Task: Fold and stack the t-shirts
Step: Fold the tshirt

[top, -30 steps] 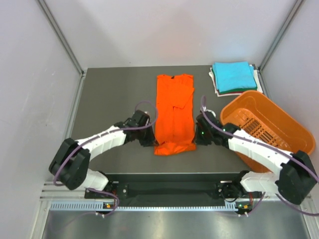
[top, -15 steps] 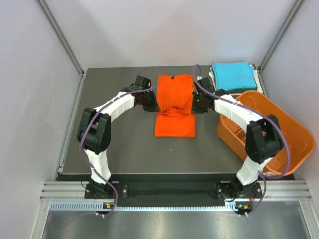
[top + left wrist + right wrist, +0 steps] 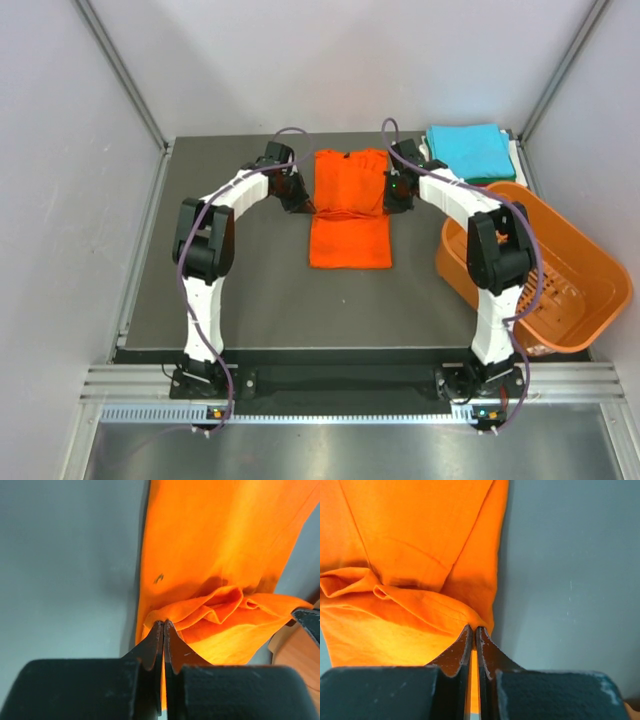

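The orange t-shirt (image 3: 350, 240) is pinched at both side edges. The left gripper (image 3: 163, 625) has its jaws pressed together on a thin layer of the cloth at the shirt's left edge. The right gripper (image 3: 473, 629) is clamped the same way on the right edge. A bunched, wrinkled ridge of cloth runs across the shirt from one grip to the other. In both wrist views the cloth can be seen running into the closed fingertips, so only a thin layer is caught.

The shirt lies flat in the middle of the table (image 3: 230, 290), towards the far side, with its collar close to the far edge. Both arms reach far forward and curve in towards it.

At the far right corner a folded turquoise t-shirt (image 3: 467, 150) tops a stack. The shirts under it show only as thin slivers at its edges, and the right arm crosses the stack's near left corner. The orange basket (image 3: 570, 260) sits near the shirt's right side, partly behind the right arm, and reaches past the table's right edge.

Bare table lies to the left of the shirt and between it and the arm bases.
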You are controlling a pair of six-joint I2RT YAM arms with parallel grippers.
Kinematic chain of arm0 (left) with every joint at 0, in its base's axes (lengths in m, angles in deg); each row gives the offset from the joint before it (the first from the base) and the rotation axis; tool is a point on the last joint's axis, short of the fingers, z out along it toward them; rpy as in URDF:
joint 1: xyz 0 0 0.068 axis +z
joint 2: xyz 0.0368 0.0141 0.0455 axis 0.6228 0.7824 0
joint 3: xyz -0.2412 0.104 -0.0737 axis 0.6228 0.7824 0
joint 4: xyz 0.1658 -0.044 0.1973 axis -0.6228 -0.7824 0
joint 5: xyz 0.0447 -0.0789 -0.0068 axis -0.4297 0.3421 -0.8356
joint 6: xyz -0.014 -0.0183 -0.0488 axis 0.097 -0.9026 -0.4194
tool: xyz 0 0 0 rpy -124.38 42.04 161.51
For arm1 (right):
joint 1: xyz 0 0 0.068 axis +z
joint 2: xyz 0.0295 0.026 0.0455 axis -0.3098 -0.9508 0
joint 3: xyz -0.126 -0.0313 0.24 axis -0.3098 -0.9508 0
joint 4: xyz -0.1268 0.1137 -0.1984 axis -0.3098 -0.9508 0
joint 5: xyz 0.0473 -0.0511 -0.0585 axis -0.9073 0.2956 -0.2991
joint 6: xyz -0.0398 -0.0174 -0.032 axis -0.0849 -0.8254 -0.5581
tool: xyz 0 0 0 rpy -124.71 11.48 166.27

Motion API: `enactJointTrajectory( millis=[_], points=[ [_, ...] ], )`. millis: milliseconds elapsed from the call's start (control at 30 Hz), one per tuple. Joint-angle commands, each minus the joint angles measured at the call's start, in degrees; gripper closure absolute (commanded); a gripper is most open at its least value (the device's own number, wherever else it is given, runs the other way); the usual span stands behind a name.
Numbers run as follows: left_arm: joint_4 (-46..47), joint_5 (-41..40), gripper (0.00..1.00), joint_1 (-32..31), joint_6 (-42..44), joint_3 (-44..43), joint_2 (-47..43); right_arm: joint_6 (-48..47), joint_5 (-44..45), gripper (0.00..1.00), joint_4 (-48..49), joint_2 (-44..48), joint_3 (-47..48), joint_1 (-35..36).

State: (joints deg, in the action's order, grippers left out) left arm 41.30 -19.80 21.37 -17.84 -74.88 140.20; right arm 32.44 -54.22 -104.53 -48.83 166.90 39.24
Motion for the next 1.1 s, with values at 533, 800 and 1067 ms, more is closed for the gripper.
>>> enactJointTrajectory(
  millis=[533, 800, 1067],
  points=[
    [-2.3, 0.2, 1.0, 1.4, 1.1, -12.0, 6.2, -1.4, -0.4, 1.0, -0.7, -5.9, 10.2, -2.3],
    [-1.7, -1.0, 1.0, 1.8, 0.8, -13.7, 7.2, -1.9, -0.5, 1.0, -0.4, -8.8, 13.1, -2.7],
    [-1.0, 0.8, 0.77, 1.9, 2.6, -15.1, 8.6, -1.8, -0.3, 0.88, -0.3, -10.4, 15.2, -3.2]
  ],
)
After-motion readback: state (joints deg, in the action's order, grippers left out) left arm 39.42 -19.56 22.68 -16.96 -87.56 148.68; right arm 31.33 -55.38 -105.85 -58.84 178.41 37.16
